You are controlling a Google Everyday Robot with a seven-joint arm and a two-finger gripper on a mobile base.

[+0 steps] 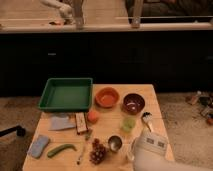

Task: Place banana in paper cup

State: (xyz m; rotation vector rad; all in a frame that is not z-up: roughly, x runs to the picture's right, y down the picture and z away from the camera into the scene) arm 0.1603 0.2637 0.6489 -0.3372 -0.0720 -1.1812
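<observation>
The paper cup is small, pale yellow-green and stands upright at the middle right of the wooden table, just in front of the maroon bowl. I see no banana in this view. My gripper is at the table's front right, at the end of the white arm housing, a little in front of and to the right of the paper cup, beside the shiny metal cup.
A green tray sits at the back left, with an orange bowl to its right. Also on the table are an orange object, a brown box, a blue cloth, a blue sponge, a green vegetable, grapes and a spoon.
</observation>
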